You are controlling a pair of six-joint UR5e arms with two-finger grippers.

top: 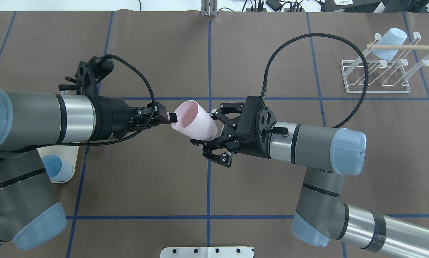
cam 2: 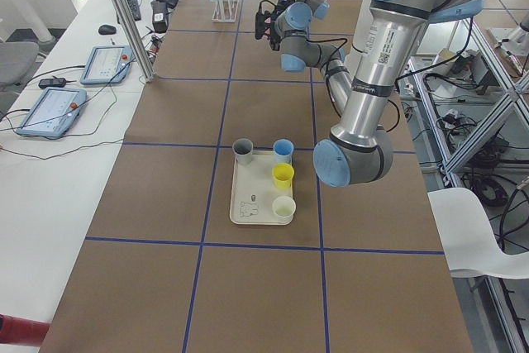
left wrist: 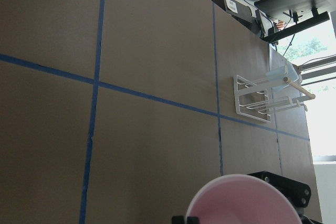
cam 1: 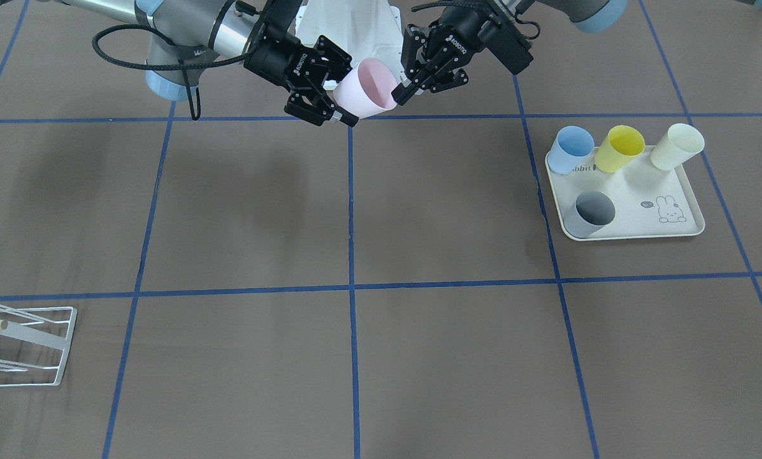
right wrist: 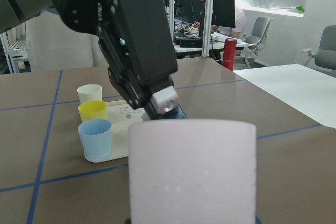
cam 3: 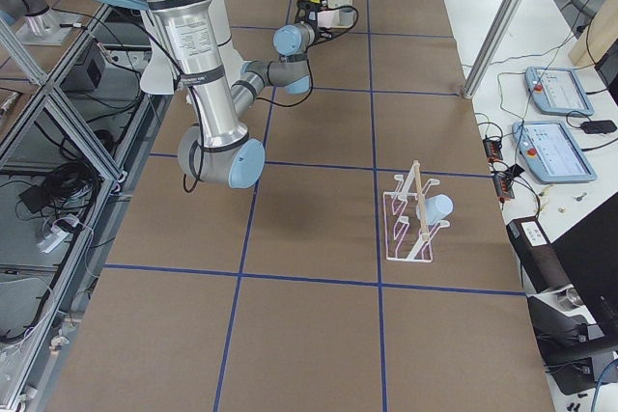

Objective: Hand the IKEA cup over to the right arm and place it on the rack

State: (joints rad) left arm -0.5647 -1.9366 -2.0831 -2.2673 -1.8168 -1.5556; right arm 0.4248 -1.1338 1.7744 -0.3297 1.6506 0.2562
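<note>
The pink IKEA cup [cam 1: 368,86] hangs tilted in the air between both arms, over the near middle of the table. My left gripper [cam 1: 399,95] is shut on its rim, one fingertip inside the mouth [top: 171,117]. From the other side, the right arm's gripper [top: 209,129] is closing around the cup's base, a finger on each side. The right wrist view shows the cup [right wrist: 191,171] filling the lower centre, with the left gripper [right wrist: 163,100] behind it. The white wire rack [top: 376,77] stands at the far right and holds one light-blue cup [top: 390,43].
A cream rabbit-print tray [cam 1: 687,210] on my left side carries a blue cup [cam 1: 571,148], a yellow cup [cam 1: 618,148], a cream cup [cam 1: 676,145] and a grey cup [cam 1: 590,213]. Blue tape lines cross the brown table. Desks and screens lie beyond the far edge.
</note>
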